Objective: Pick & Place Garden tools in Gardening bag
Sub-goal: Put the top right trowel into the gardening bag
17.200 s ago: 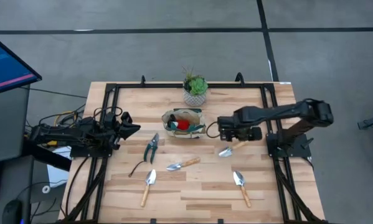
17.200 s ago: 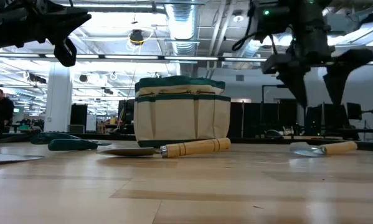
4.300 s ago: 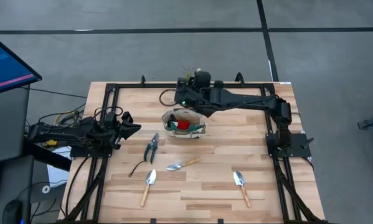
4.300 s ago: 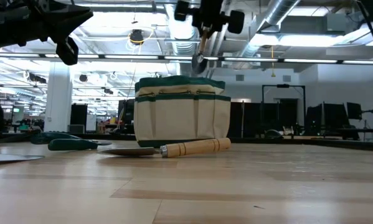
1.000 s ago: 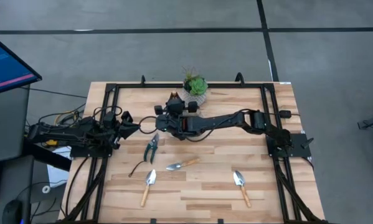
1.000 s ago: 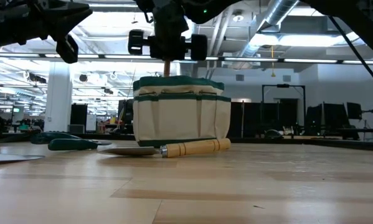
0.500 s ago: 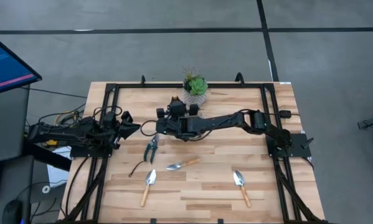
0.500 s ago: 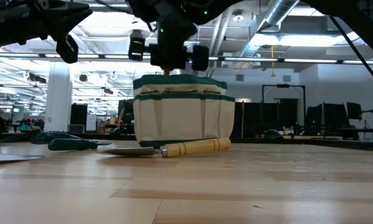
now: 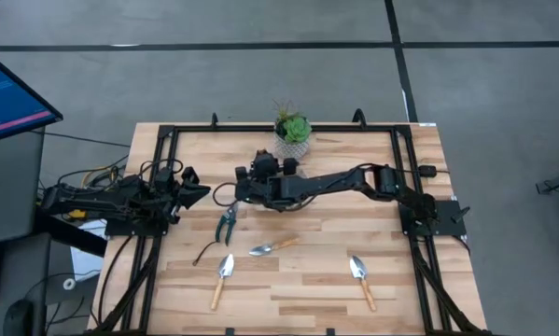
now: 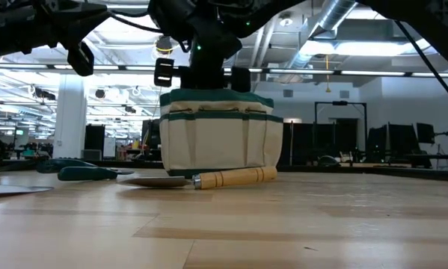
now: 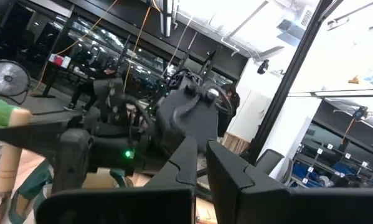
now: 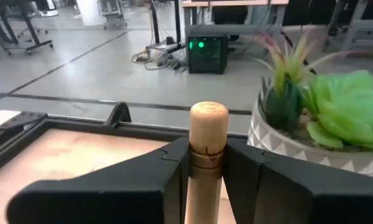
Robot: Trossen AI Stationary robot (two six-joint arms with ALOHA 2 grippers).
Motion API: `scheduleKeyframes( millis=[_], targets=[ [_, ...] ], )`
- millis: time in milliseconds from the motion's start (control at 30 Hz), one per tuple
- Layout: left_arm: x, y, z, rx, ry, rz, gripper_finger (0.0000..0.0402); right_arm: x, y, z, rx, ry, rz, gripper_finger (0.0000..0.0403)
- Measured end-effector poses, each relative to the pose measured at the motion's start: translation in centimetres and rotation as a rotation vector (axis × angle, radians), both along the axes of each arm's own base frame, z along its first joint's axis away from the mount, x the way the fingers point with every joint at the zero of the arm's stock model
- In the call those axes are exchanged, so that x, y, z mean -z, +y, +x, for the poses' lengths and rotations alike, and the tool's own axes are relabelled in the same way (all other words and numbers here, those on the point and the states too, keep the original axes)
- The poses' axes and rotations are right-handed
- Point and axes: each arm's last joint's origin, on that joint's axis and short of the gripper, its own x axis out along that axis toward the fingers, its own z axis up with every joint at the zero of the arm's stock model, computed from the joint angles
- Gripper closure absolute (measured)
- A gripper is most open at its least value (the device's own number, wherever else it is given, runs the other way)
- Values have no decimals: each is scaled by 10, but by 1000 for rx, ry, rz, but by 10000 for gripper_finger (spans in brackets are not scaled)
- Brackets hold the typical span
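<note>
Over the gardening bag, right gripper clamps a trowel's wooden handle upright, blade down for dropping in, while left gripper waits clenched at the table's left.

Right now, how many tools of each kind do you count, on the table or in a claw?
Trowels on the table: 3
Held trowel in the right claw: 1
Pruning shears: 1
Total: 5

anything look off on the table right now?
Nothing stands out. The right gripper holds a trowel by its wooden handle over the bag. Shears and three trowels lie loose on the table, none damaged. The left gripper waits at the table's left.
</note>
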Motion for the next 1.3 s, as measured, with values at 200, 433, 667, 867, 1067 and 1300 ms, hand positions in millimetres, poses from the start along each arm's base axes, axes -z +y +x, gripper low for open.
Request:
scheduleKeyframes(
  millis=[200,433,667,867,1067,1300],
  targets=[
    [0,0,0,0,0,0,394,-25,-6,7,-27,14,-11,343],
    [0,0,0,0,0,0,394,-59,-7,13,-19,-19,-47,343],
    [0,0,0,0,0,0,394,-78,9,15,-55,-42,-57,343],
    [0,0,0,0,0,0,394,-76,17,14,-68,-26,-53,343],
    [0,0,0,0,0,0,394,-64,17,5,-21,-5,-32,343],
    [0,0,0,0,1,0,394,-55,11,-5,17,49,-7,343]
  ],
)
